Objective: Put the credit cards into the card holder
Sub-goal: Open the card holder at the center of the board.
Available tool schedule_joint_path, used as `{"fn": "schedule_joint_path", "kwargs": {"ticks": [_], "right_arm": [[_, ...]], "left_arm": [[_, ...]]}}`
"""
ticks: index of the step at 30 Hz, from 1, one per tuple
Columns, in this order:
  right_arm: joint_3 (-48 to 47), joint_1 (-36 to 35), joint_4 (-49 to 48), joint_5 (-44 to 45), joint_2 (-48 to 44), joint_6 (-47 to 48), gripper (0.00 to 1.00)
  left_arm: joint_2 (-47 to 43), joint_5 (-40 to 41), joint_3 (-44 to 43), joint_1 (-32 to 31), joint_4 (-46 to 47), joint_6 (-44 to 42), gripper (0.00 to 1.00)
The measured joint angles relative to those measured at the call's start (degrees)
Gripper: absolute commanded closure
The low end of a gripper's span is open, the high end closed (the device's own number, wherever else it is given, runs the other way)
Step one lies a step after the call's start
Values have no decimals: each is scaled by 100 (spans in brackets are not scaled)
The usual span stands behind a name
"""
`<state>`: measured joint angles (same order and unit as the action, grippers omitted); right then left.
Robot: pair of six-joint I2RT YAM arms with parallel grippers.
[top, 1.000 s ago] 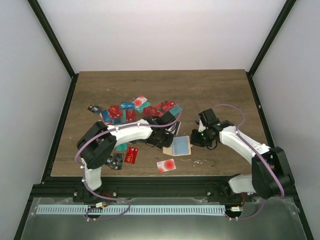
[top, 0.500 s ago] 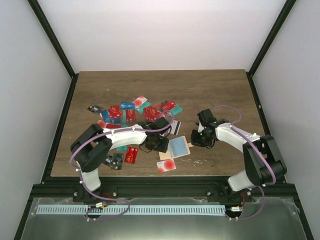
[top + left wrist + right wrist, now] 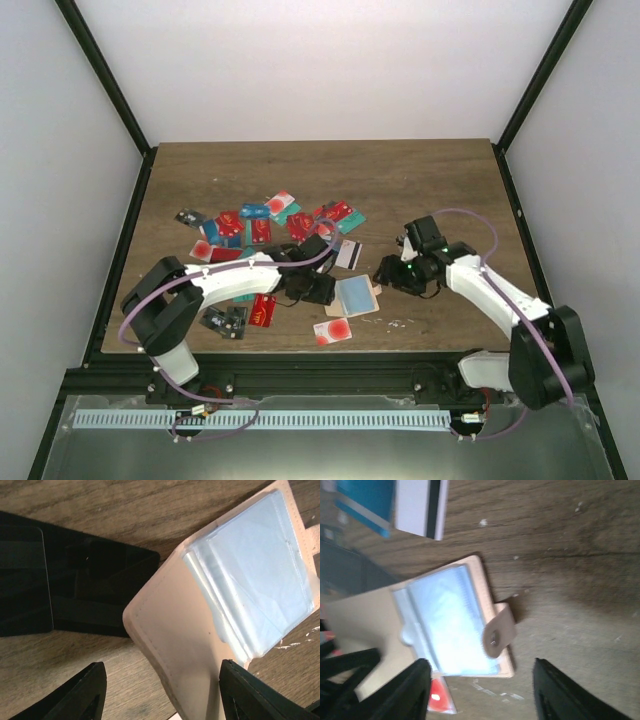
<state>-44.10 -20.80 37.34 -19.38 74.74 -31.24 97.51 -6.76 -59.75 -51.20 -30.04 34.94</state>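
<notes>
Credit cards [image 3: 250,225] are seen from above strewn in a loose heap on the wooden worktop [image 3: 430,180], left of centre, with red, teal and white ones among them. The card holder [image 3: 357,295] lies open just in front of the heap, its clear side upward. A white card with a red circle [image 3: 332,331] lies just in front of it, apart from the heap, and a white card with a black stripe [image 3: 348,254] lies just behind it. The holder is flanked by the left tool [image 3: 322,292] at its left edge and the right tool [image 3: 380,278] at its right edge.

From the left wrist, the card holder [image 3: 170,645] is shown opened, with its beige flap nearest and the clear sleeves [image 3: 255,580] beyond. Black cards [image 3: 75,590] lie just beside its left edge. The left tool [image 3: 165,700] is spread wide with the flap between its fingers. Nothing is clamped, and whether a finger touches the holder cannot be told.

From the right wrist, the card holder [image 3: 445,625] is seen with its snap tab [image 3: 497,630] sticking up and out from its right edge. The striped white card [image 3: 420,505] and a teal card [image 3: 362,500] lie apart from it. The right tool [image 3: 480,695] is held wide open, with nothing gripped.
</notes>
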Motion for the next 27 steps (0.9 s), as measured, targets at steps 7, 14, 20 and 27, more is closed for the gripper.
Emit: {"fn": "schedule_joint_path", "kwargs": {"ticks": [7,14,20,27], "right_arm": [[496,-57,72,-621,-1137,-623,32],[1469,-518,-162,-1204,-2223,-1738,31],[2299,-979,-656,-1460,-2898,-2778,30],[2800,-1513,-1005,-1386,-3359,-3783,30]], "left_arm": [[-151,-31,197,-35,22,-2,34],[-271,-151,409,-166,173,-28,34],[-273,-457,737,-245,610,2,34],[-284,-815,1056,-260,1198,87,35]]}}
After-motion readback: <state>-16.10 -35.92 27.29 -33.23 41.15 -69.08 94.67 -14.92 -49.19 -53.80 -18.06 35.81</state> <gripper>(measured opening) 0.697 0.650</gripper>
